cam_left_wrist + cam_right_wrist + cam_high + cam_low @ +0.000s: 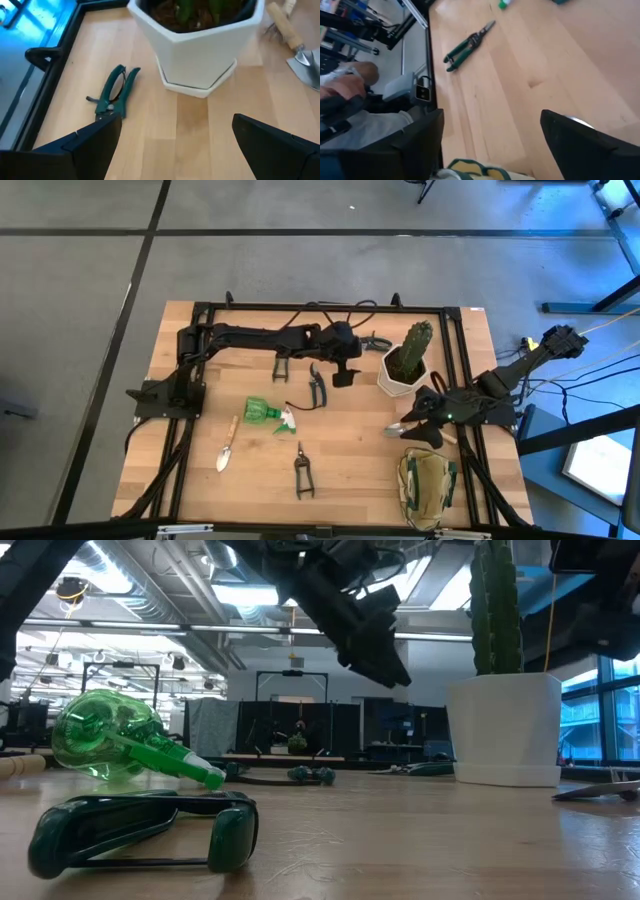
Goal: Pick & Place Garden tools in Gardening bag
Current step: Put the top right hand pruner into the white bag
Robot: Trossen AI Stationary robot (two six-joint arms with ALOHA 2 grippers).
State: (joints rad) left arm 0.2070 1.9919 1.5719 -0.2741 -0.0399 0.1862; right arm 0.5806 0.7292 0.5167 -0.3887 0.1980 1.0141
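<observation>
Wooden bench (pixel 340 470), tools scattered. Left gripper (pixel 342 372) hangs spread wide near the far edge; right gripper (pixel 415 427) also gapes, empty. Those pruning shears (pixel 114 92) look stiff and light, so I'd pinch near the pivot.

No readable text, labels, brands or numbers anywhere
</observation>
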